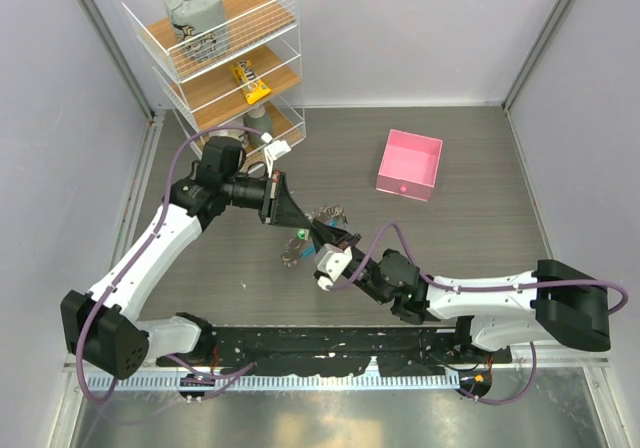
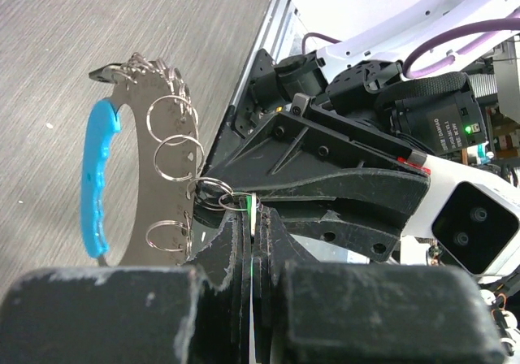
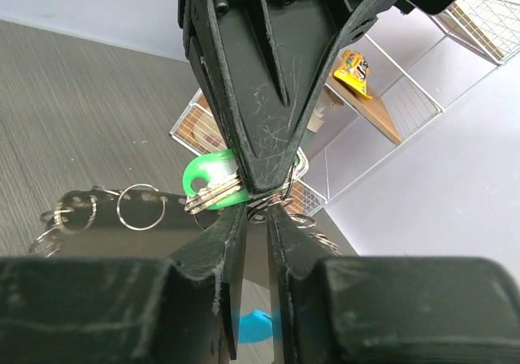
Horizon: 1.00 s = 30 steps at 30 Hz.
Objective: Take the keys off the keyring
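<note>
The green-headed key (image 3: 210, 179) is pinched between the fingers of my left gripper (image 2: 253, 218), which is shut on it. In the left wrist view the key shows edge-on as a thin green line (image 2: 253, 205). The keyring (image 2: 138, 104) is a flat silvery piece with several split rings and a curved blue strip (image 2: 97, 177). My right gripper (image 3: 258, 210) is closing on the split ring that carries the key. Both grippers meet tip to tip above the table (image 1: 310, 230), with the keyring hanging below them (image 1: 293, 253).
A pink square box (image 1: 410, 163) stands open at the back right. A white wire shelf rack (image 1: 225, 58) at the back left holds a grey bag and a yellow packet; it also shows behind the fingers in the right wrist view (image 3: 382, 96).
</note>
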### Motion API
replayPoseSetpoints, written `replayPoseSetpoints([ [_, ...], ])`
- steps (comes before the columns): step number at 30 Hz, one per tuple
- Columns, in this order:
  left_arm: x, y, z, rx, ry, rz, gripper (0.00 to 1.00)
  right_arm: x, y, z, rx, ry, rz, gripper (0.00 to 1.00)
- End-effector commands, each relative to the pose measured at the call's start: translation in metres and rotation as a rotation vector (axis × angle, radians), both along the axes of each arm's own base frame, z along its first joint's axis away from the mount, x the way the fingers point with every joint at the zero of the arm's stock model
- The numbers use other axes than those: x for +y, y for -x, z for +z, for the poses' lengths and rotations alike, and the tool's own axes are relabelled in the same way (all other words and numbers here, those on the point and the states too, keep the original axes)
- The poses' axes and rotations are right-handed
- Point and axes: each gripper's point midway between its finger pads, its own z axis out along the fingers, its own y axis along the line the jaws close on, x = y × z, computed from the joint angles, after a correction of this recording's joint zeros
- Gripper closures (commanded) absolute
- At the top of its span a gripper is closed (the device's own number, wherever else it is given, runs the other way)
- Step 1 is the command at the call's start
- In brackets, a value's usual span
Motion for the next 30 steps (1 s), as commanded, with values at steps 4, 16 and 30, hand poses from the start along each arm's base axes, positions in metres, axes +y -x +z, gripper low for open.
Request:
replayPoseSetpoints([
  [4, -0.001, 0.014, 0.021, -0.037, 0.057, -0.035, 1.00, -0.003, 0.001, 0.033, -0.031, -0.098, -0.009, 0.88],
  [16, -0.005, 0.009, 0.032, -0.017, 0.090, -0.048, 1.00, -0.011, 0.022, 0.029, -0.074, -0.087, 0.099, 0.95],
  [30, -0.009, -0.009, 0.025, 0.168, 0.093, -0.002, 1.00, -0.015, 0.048, 0.033, -0.231, -0.066, 0.208, 0.95],
])
